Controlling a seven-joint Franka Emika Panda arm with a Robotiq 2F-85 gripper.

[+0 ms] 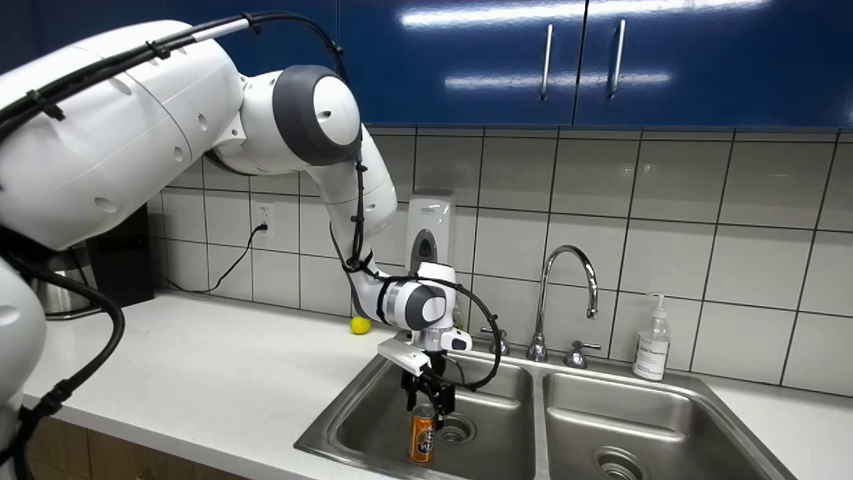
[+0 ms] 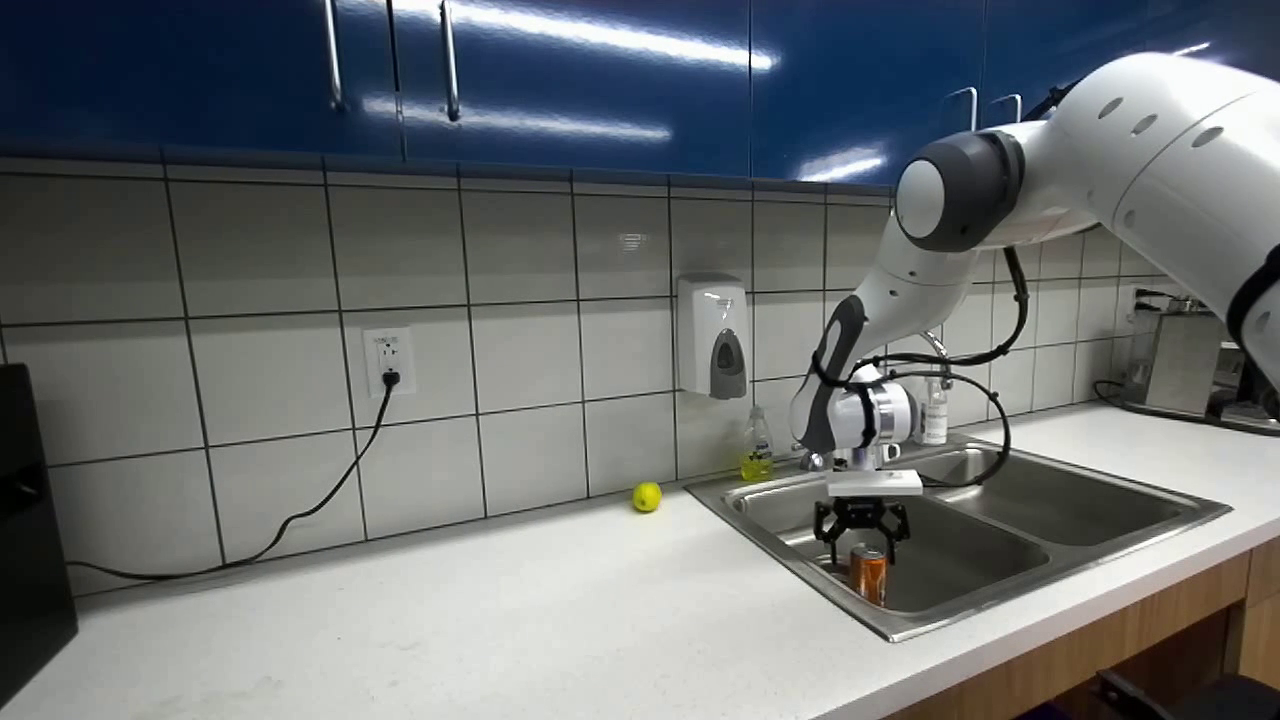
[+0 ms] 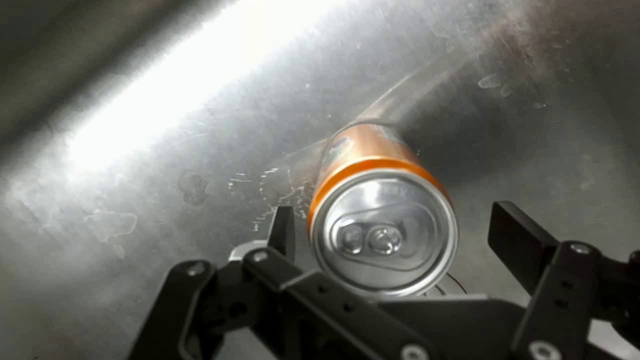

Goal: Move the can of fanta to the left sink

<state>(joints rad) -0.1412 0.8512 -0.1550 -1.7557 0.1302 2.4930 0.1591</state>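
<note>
The orange can of fanta (image 1: 422, 440) stands upright in the left sink (image 1: 496, 440), near its front wall and beside the round drain. The can (image 2: 868, 575) and the left sink (image 2: 960, 560) also show in both exterior views. My gripper (image 2: 862, 553) points down over the can, fingers spread. In the wrist view the can's silvery top (image 3: 385, 235) lies between the two fingertips (image 3: 392, 225), with a gap on each side, wider on the right. The gripper is open and holds nothing. The can's lower part is partly hidden in the wrist view.
The right basin (image 1: 620, 427) adjoins across a metal divider. A faucet (image 1: 543, 300) and soap bottle (image 1: 652, 347) stand behind. A yellow-green fruit (image 2: 647, 497) sits on the white counter (image 2: 500, 620). A soap dispenser (image 2: 713, 335) hangs on the wall.
</note>
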